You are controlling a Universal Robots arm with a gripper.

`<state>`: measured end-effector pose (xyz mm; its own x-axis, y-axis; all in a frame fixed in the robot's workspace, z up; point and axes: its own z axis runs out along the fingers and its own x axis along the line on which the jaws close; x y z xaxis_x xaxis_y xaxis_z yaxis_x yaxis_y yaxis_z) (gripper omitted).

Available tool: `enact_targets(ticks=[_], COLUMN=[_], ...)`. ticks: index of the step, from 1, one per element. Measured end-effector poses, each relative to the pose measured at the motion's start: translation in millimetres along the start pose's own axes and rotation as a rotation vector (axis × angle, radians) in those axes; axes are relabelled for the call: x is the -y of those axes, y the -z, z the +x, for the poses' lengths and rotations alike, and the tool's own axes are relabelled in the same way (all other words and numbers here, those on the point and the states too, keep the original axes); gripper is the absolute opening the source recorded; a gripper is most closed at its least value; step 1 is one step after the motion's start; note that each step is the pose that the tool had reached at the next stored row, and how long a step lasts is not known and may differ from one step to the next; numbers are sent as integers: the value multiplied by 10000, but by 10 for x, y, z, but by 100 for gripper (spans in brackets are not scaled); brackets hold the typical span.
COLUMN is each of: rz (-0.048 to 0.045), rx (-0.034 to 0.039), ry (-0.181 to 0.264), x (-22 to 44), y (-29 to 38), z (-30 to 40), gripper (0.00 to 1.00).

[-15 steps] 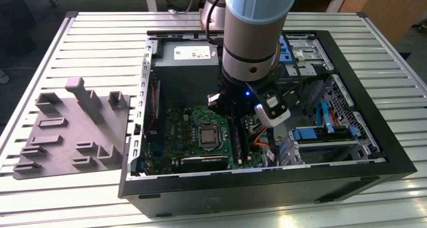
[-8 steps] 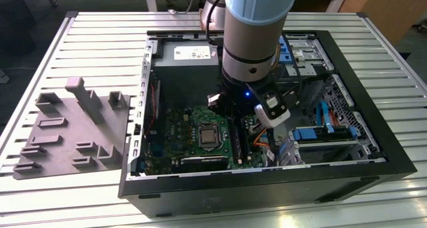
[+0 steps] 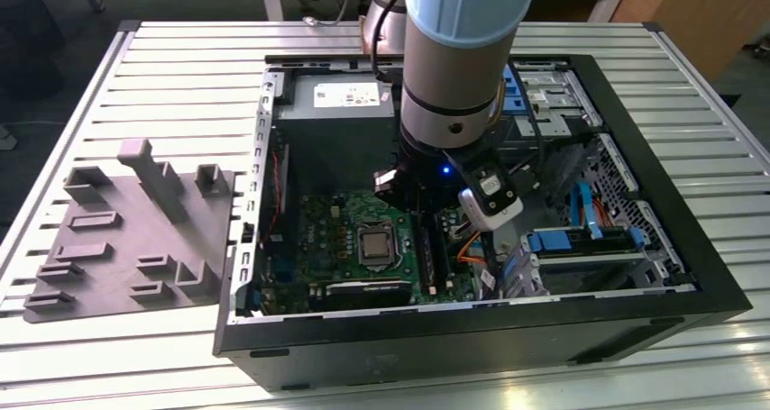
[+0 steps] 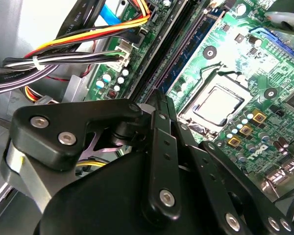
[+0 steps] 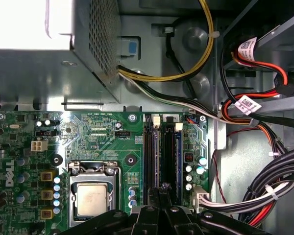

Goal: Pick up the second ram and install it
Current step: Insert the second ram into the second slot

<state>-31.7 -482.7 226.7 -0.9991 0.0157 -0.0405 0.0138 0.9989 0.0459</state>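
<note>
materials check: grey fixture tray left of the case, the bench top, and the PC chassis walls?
Fixture tray: looks like matte grey plastic, possibly printed or moulded; dull, with blocky uprights and slots. Bench top: seems aluminium, pale satin finish with parallel ribbed slats. Chassis wall: bare sheet steel by the look, grey semi-gloss with stamped round dimples; the adjoining box is perforated metal. Outer case frame: black, matte, material unclear.

White lettering is printed on the motherboard [image 5: 103, 142] beside the processor socket [image 5: 92, 198]. Away from the socket, past the memory slots, two white printed tags [image 5: 247, 104] wrap red cables. A sticker [image 3: 343, 93] with small print sits on the power supply [image 3: 316, 122].
</note>
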Motion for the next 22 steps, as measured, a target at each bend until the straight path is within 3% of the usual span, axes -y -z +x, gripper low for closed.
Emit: enact_targets(ticks=[15,22], rz=[3,2], rx=[4,4], ry=[-90,-90], x=[0,1], y=[-1,-33], z=[-1,0], gripper=[11,11])
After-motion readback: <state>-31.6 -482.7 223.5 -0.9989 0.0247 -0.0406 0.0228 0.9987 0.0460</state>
